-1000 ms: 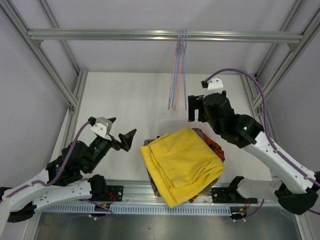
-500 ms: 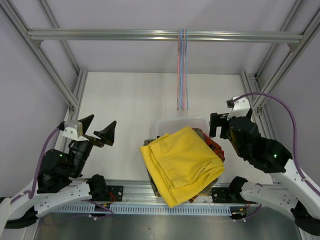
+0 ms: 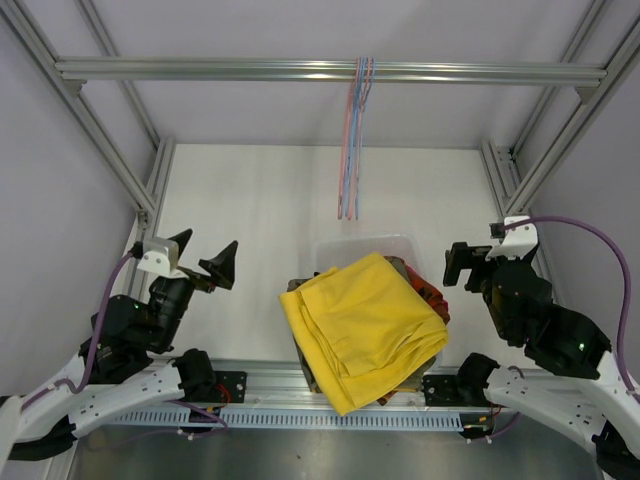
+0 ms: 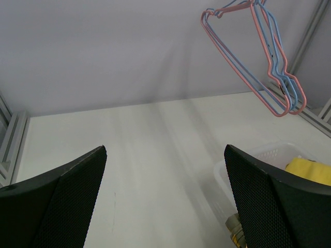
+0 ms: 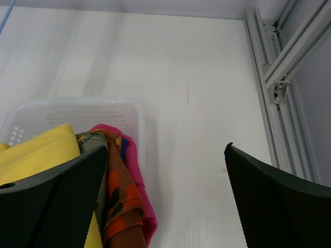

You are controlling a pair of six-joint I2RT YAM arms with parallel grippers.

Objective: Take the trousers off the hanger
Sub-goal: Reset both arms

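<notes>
- Evidently the trousers (image 3: pixel 365 325) are off the hangers. They lie stacked in the white basket (image 5: pixel 77 103) at the near middle of the surface (image 3: pixel 250 200). A yellow pair (image 4: pixel 310 170) is uppermost, and a pink pair (image 5: pixel 135 170) and an orange camouflage pair (image 5: pixel 119 196) spill at its right side.
- Pink and blue hangers (image 3: pixel 350 140) dangle bare from the overhead rail (image 3: pixel 200 70), behind the basket.
- Left gripper (image 4: pixel 165 147) and right gripper (image 5: pixel 165 147) sit low on either side, apart from the pile, jaws spread wide and holding nothing. I read this as parked, the job done.
</notes>
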